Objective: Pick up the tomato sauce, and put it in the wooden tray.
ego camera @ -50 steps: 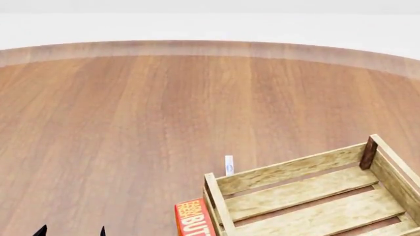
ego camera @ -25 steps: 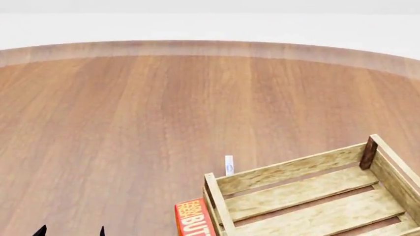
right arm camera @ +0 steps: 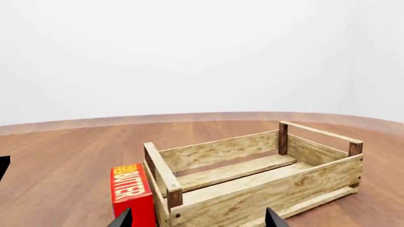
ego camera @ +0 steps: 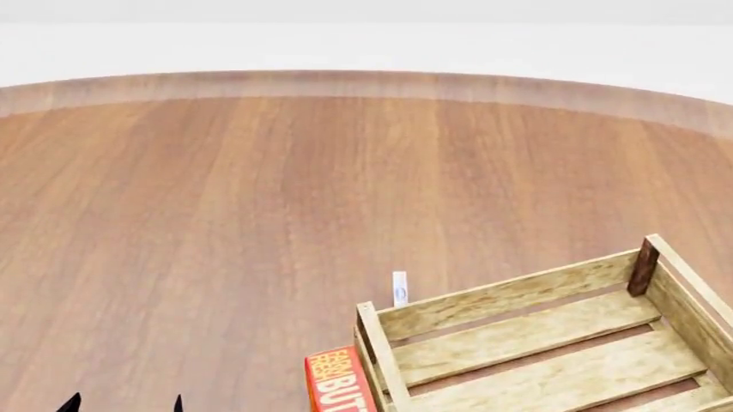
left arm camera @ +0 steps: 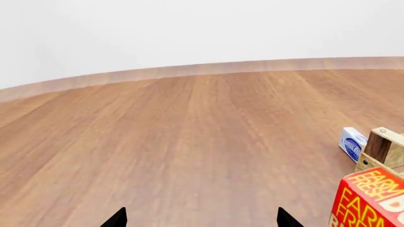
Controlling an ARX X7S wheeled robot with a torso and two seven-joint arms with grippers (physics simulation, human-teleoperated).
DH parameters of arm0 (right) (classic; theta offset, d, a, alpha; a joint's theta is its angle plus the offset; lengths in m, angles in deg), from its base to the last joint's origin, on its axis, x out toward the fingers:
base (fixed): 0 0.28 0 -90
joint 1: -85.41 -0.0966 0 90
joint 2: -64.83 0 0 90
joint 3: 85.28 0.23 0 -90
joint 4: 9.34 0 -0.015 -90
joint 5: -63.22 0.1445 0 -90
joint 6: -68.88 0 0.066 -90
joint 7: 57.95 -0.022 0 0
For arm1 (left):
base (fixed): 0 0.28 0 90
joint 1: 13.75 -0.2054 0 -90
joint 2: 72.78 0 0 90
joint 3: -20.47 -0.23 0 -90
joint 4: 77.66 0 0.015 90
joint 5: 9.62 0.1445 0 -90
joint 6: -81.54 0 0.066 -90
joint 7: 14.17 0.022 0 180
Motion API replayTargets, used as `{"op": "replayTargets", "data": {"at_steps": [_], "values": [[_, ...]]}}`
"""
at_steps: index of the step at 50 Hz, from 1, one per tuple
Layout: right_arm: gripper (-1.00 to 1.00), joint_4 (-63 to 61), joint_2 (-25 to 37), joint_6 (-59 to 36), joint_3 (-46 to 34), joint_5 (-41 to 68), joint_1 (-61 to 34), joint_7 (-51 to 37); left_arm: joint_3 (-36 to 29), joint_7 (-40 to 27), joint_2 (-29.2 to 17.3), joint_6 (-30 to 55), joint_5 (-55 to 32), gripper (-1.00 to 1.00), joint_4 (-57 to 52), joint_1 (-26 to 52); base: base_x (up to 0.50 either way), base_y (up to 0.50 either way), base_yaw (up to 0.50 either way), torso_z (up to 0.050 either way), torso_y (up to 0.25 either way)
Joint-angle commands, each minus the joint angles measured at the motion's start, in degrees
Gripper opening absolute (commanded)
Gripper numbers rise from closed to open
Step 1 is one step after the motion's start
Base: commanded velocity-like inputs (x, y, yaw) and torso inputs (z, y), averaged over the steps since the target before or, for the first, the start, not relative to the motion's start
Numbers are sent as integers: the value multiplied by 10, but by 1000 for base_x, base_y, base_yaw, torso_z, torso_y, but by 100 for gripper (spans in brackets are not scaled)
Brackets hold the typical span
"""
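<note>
Left gripper: jaws spread wide, holding nothing, over bare tabletop. Right gripper: jaws spread wide, holding nothing, with the wooden tray directly ahead. A red butter box stands against the tray's end. No view shows the tomato sauce.

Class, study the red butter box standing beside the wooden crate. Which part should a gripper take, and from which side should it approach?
Take the butter box by its upper part, fingers across its two broad faces, probably coming down from above. It stands upright and is taller than it is thick, so the top is free. The wooden crate close beside it blocks that side.
</note>
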Motion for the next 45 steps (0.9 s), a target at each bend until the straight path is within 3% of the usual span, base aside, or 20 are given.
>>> {"op": "replayTargets", "data": {"at_steps": [1,10,45], "values": [[100,48,-1,-4,-11,6,-23,-3,3,9,-3,-19,-12,100,-2,-6,0,0,0,0,0],[100,98,2,-32,-24,58,-65,15,-1,5,-6,-19,-16,100,-3,-6,0,0,0,0,0],[100,172,5,-29,-38,87,-110,3,-15,-9,-17,-18,-27,100,-6,-5,0,0,0,0,0]]}}
